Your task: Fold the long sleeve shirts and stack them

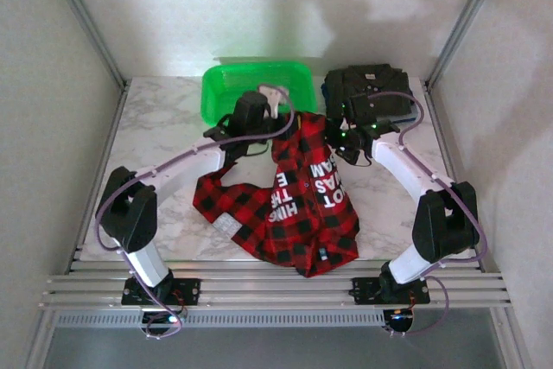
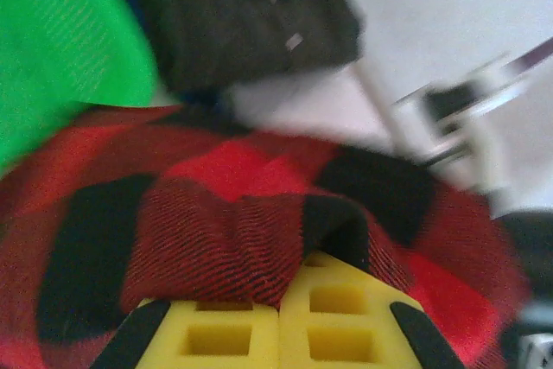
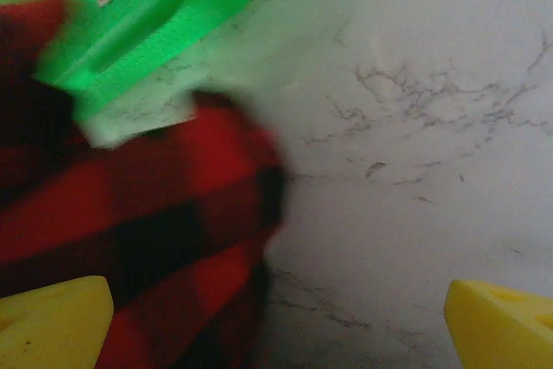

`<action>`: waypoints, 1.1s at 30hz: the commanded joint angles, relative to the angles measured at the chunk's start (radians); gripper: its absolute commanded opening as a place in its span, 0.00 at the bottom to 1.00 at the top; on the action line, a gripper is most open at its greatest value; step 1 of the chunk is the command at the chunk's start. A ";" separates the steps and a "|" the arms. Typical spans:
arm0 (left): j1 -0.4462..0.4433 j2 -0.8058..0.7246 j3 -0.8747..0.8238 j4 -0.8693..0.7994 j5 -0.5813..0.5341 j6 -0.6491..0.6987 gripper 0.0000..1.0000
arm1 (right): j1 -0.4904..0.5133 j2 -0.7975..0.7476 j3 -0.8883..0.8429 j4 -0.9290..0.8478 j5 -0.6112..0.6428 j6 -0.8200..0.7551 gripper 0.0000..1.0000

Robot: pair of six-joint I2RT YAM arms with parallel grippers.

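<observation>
The red-and-black plaid shirt (image 1: 294, 205) lies crumpled across the middle of the table, white lettering up. Its top edge is lifted by my left gripper (image 1: 278, 124). In the left wrist view the yellow pads (image 2: 233, 334) are pressed together, and the left gripper (image 2: 281, 304) is shut on a bunched fold of the plaid shirt (image 2: 216, 213). My right gripper (image 1: 342, 143) hovers at the shirt's upper right edge. It (image 3: 276, 326) is open, with the plaid shirt's edge (image 3: 130, 213) by its left finger and bare marble between. A folded dark shirt (image 1: 367, 88) sits at the back right.
A green plastic basket (image 1: 255, 88) stands at the back centre, just behind the left gripper, and its rim (image 3: 147, 6) is close to the right gripper too. The marble table (image 1: 155, 153) has bare room at the left and front right. Metal frame posts flank the table.
</observation>
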 commanded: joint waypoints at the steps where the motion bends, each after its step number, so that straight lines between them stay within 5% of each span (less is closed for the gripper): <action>1: 0.016 -0.060 -0.052 0.201 -0.054 -0.037 0.02 | -0.007 -0.009 -0.004 -0.003 -0.024 -0.031 0.99; 2: 0.027 -0.051 -0.075 0.196 -0.043 -0.045 0.10 | -0.007 -0.006 -0.005 -0.006 -0.023 -0.038 0.99; 4: 0.060 -0.048 -0.105 0.163 -0.065 -0.078 0.52 | -0.007 0.004 -0.005 -0.024 -0.013 -0.057 0.99; 6: 0.124 -0.064 -0.121 0.165 -0.074 -0.138 0.66 | -0.007 0.019 -0.002 -0.057 0.014 -0.073 0.99; 8: 0.201 -0.061 -0.066 0.107 -0.097 -0.171 0.98 | -0.007 0.046 0.015 -0.081 0.034 -0.104 0.99; 14: 0.357 0.126 0.302 -0.373 -0.278 -0.062 1.00 | 0.010 0.180 0.162 -0.268 0.243 -0.180 0.99; 20: 0.467 0.265 0.332 -0.418 -0.315 0.066 1.00 | -0.025 0.148 0.169 -0.413 0.519 -0.233 0.99; 25: 0.477 0.401 0.410 -0.428 -0.293 0.174 0.97 | -0.221 0.031 0.051 -0.432 0.372 -0.258 0.99; 30: 0.497 0.492 0.469 -0.454 -0.338 0.189 0.93 | -0.238 -0.102 -0.005 -0.485 0.268 -0.315 0.99; 33: 0.504 0.549 0.515 -0.489 -0.323 0.171 0.65 | -0.209 -0.155 -0.041 -0.482 0.163 -0.299 0.99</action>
